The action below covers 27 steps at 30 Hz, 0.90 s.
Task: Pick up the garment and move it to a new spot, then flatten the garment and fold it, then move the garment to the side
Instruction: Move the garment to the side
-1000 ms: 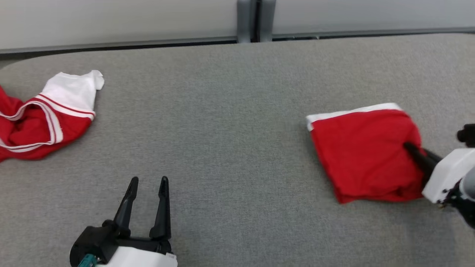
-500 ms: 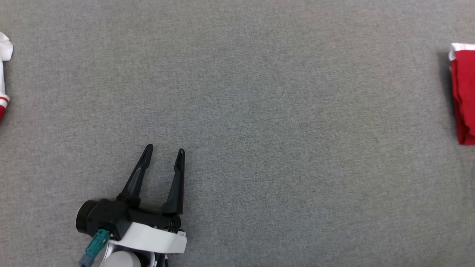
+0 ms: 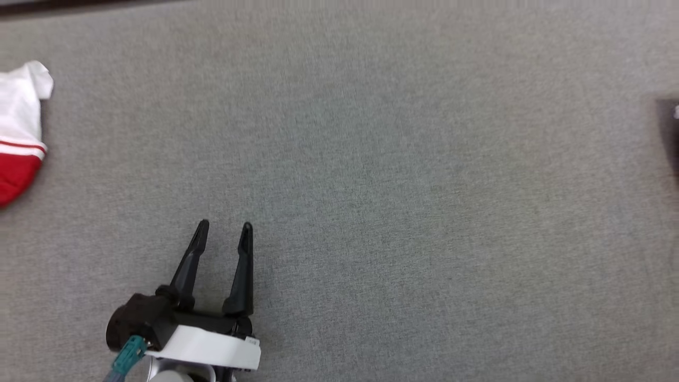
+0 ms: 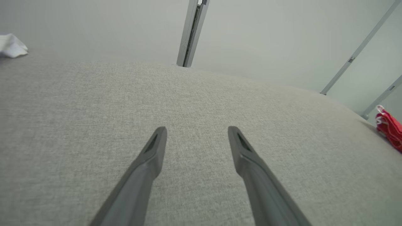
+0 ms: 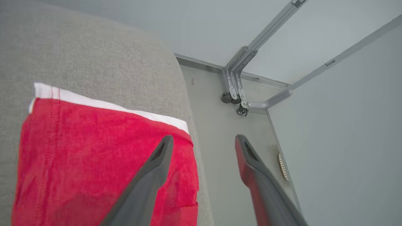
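A folded red garment with a white band lies flat at the right end of the grey table, close to the edge. My right gripper hovers open over that end; its left finger is above the garment's corner and nothing is between the fingers. The garment's edge also shows far right in the left wrist view as a red bundle. My left gripper stands open and empty over bare table at the lower left, its fingers spread wide.
A second garment, crumpled red and white, lies at the table's far left; its white tip shows in the left wrist view. Past the table's right edge are the floor and a grey metal frame against pale walls.
The head camera has tilted and shifted, so the folded garment and right arm have left that view. The right gripper, on the garment's edge a second ago, is open now. The left gripper has moved down and across.
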Motion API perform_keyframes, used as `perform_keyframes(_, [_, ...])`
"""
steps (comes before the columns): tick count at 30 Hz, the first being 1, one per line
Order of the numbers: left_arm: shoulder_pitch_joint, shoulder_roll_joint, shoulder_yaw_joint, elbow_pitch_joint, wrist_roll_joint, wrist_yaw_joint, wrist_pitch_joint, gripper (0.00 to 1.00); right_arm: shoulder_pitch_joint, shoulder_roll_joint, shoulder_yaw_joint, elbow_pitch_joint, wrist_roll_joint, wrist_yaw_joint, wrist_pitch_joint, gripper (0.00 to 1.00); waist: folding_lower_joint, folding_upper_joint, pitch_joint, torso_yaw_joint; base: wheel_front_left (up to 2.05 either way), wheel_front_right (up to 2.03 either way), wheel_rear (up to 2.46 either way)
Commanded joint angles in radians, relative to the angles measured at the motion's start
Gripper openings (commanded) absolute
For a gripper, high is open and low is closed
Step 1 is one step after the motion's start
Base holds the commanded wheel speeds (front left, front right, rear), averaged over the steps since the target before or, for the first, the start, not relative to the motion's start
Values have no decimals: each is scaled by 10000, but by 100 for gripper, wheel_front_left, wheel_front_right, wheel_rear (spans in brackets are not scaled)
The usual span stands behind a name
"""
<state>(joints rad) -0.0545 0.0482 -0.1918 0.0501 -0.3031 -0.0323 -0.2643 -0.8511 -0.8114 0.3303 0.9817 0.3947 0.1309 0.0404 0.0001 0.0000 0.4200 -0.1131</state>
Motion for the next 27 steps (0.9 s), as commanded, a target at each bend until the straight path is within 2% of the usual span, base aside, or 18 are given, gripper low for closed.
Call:
perform_keyframes(1, [193, 41, 50, 73, -154, 70, 0, 100, 274, 271, -87, -81, -111, -3, -408, 100, -1, 0, -831, 51, 0, 0, 0])
perform_keyframes(6, [957, 41, 294, 254, -576, 156, 0, 100, 1281, 1261, -570, -750, -407, -4, -2131, 100, -1, 0, -2403, 166, 0, 0, 0])
perform_keyframes(10, [1756, 43, 630, 356, -777, 232, -1, 100, 2694, 2381, -1214, -1484, -974, -3, -2905, 100, -1, 0, -3538, 365, 0, 0, 0])
perform_keyframes(13, [2317, 38, 896, 411, -824, 235, 1, 100, 4078, 3346, -1963, -2441, -1551, -3, -3061, 100, -1, 0, -4125, 549, 0, 0, 0])
perform_keyframes(19, [2798, 37, 1307, 610, -688, 101, 1, 100, 7043, 5517, -3342, -5770, -3053, -3, -3063, 100, -1, 0, -4537, 928, 0, 0, 0])
perform_keyframes(23, [2864, 40, 1440, 832, -660, 20, 1, 100, 8546, 6730, -4043, -7066, -3819, -3, -3065, 100, -1, 0, -4797, 1218, 0, 0, 0])
perform_keyframes(27, [2865, 40, 1556, 1007, -655, -23, 1, 100, 9524, 7318, -4277, -7603, -4157, -3, -3067, 100, -1, 0, -5019, 1366, 0, 0, 0])
